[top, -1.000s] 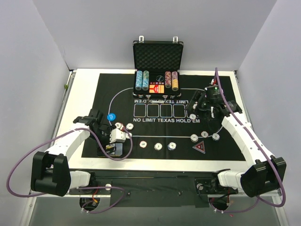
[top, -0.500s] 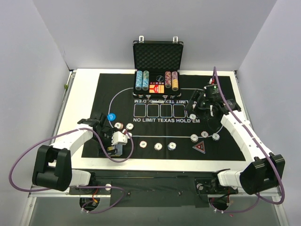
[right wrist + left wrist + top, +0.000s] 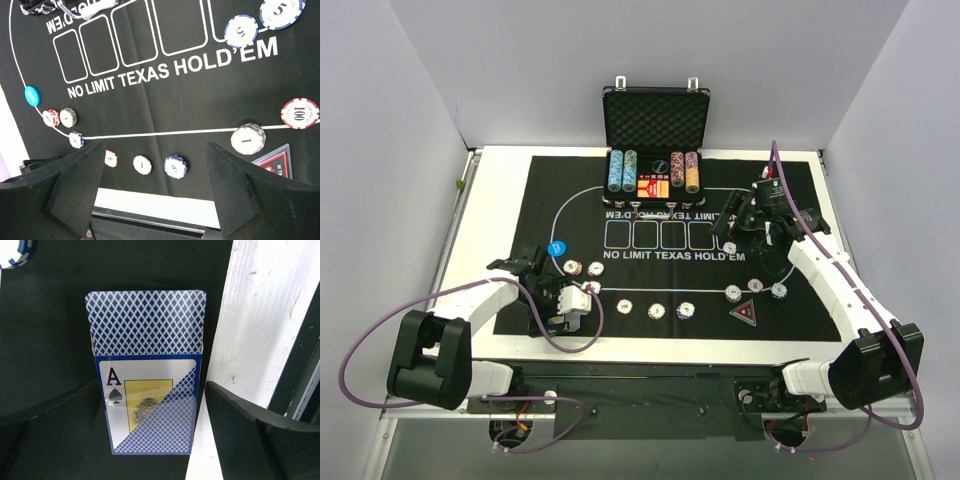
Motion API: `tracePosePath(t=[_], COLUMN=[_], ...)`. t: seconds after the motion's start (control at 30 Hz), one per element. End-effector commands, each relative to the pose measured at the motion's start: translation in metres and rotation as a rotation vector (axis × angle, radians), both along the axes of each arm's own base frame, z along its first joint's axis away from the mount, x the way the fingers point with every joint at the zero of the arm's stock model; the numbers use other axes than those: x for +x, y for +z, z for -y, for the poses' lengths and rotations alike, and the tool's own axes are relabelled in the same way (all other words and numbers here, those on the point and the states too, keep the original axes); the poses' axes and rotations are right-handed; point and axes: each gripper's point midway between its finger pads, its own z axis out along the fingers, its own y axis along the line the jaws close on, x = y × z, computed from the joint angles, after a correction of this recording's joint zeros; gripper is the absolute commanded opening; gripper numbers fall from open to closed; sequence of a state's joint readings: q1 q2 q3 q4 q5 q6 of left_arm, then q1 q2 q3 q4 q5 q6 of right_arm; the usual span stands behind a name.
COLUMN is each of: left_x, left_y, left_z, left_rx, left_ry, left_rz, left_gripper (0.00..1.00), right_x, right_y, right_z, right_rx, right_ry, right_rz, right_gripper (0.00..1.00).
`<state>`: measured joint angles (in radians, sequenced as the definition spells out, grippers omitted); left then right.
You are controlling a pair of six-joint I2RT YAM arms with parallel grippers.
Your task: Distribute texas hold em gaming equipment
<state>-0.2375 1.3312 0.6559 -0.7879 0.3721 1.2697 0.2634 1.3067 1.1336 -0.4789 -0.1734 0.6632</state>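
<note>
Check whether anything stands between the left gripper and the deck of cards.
Nothing visible does. The left gripper is open, and the deck shows unobstructed in the gap between its fingers, lying at the edge of the mat.
</note>
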Motion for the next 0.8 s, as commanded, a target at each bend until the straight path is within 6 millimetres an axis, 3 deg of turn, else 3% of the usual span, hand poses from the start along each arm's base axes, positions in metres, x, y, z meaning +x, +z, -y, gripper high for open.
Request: tracePosePath(t=[0.0, 0.13, 0.23, 0.4, 0.6, 0.77], left_x=[0.0, -0.001, 0.0, 0.004, 0.011, 0.019], left_y=[-0.017, -0.023, -0.027, -0.024, -0.005, 0.026], left_z=[-0.007, -0.01, -0.013, -0.013, -0.005, 0.006], left_rx=[0.042, 0.054, 0.074, 0.072, 0.037, -0.004], left_ry=[-0.019, -0.044, -0.047, -0.05, -0.022, -0.001], left_rz=[0.025, 0.028, 0.041, 0.048, 0.056, 0.078], left_gripper=[0.96, 0.94, 0.85, 0.55, 0.31, 0.13], right_x=[0.004, 0.003, 0.003, 0.003, 0.0, -0.004], right_y=[0.01, 0.01, 0.011, 0.013, 0.008, 0.006], right_z=[-0.008, -0.009, -0.009, -0.01, -0.016, -0.049], right_rx=[0.027, 0.036, 0.037, 0.043, 0.059, 0.132], right_ry=[0.02, 0.017, 0.019, 0.021, 0.037, 0.127], right_rz=[0.015, 0.015, 0.018, 0.022, 0.014, 0.012], right_gripper=[0.75, 0.74, 0.74, 0.73, 0.73, 0.73])
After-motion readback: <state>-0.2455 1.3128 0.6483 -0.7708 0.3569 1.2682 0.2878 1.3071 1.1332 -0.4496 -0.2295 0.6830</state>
